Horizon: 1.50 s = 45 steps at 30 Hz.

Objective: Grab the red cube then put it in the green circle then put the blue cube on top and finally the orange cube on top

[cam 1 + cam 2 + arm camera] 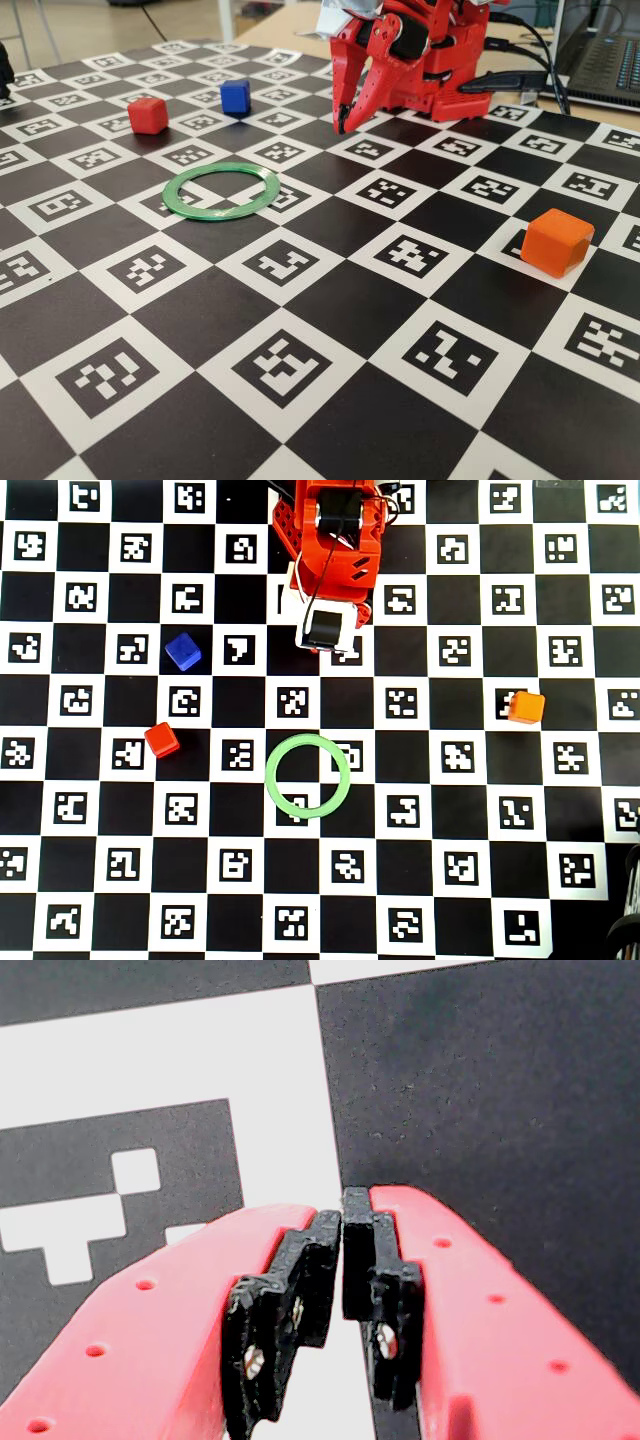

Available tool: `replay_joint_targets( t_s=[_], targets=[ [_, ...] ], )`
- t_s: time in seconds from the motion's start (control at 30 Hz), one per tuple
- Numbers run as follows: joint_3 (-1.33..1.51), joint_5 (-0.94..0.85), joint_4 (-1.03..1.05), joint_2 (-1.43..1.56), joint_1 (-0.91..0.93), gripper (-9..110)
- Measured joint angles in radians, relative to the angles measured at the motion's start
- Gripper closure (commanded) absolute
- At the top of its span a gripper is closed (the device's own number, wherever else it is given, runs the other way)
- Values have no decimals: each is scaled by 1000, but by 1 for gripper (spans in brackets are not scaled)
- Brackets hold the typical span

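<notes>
Overhead view: closed, empty gripper [343, 128] folded at board's top edge, green circle [308, 776] unobstructed.

The board [420, 810] is a black-and-white checker, each white square bearing a black blocky code mark; the ring [308, 776] is pale green; one cube [162, 740] is red, one cube [182, 652] deep blue, one cube [526, 707] bright orange; the gripper [343, 1222] is red with black pads [300, 1290].
</notes>
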Motion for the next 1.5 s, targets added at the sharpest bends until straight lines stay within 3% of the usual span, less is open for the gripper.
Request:
replay_joint_targets(
  t_s=[0.37, 0.77, 1.1, 1.5],
  targets=[
    [-23, 83, -12, -14, -9, 107],
    [-465, 331, -95, -540, 2, 107],
    [-1046, 497, 258, -986, 86, 105],
    [-1582, 698, 425, -1367, 249, 94]
  ],
)
